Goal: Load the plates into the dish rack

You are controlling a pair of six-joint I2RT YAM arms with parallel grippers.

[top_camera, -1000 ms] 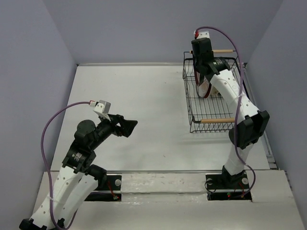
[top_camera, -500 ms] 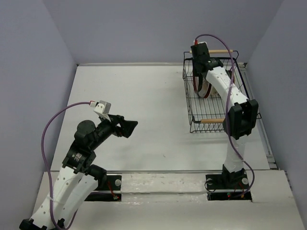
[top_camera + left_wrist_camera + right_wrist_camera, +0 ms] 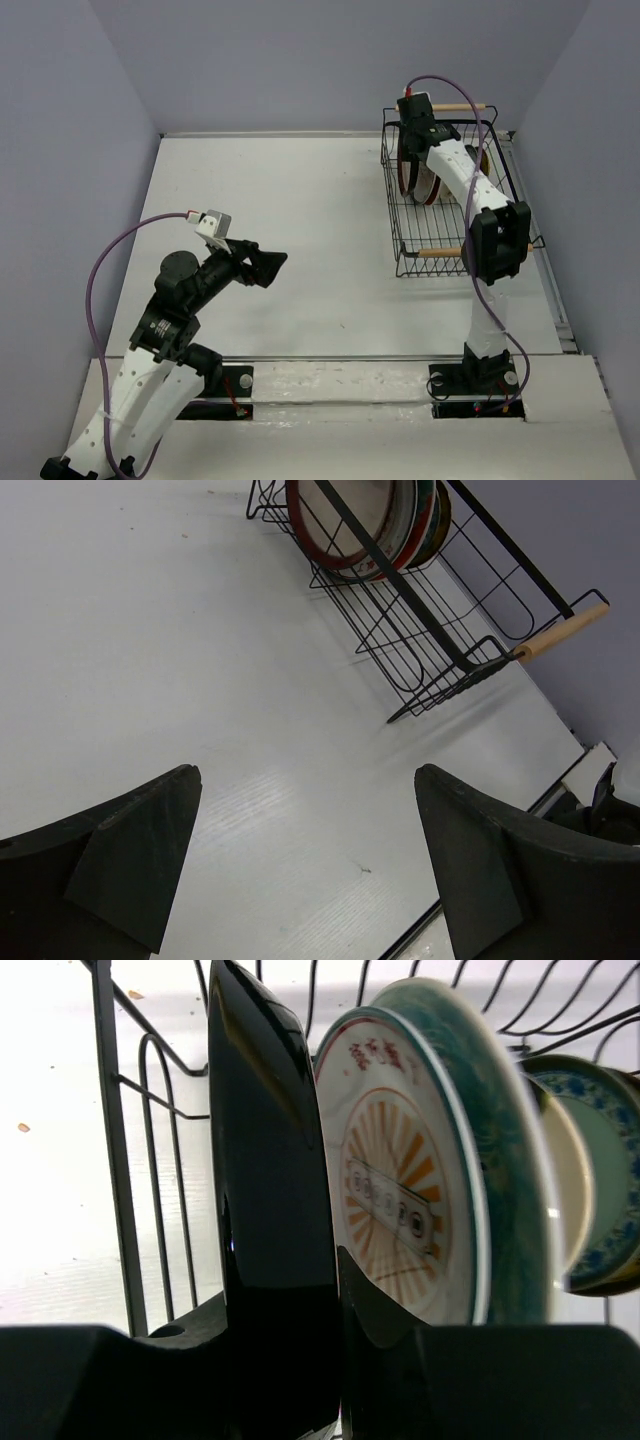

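The right hand [image 3: 300,1370] is apparently pinching the dark-backed plate [image 3: 270,1160] at the dish rack's [image 3: 437,225] far end, beside the other plates [image 3: 420,1190]. Before releasing, it should be seating the rim upright between wires. The left hand [image 3: 305,850] is hovering spread, well apart from the rack.

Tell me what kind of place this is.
Probably a robot lab test cell, not a kitchen: a white table boxed by blank walls, bolted-down arms, one dish rack of plates.

— What do I see under here?
— A white table [image 3: 300,230], matte, a few tiny dark specks [image 3: 364,869] on it.
— And around it?
— Pale lavender walls [image 3: 300,60] on three sides, a metal rail [image 3: 560,310] along my right edge.
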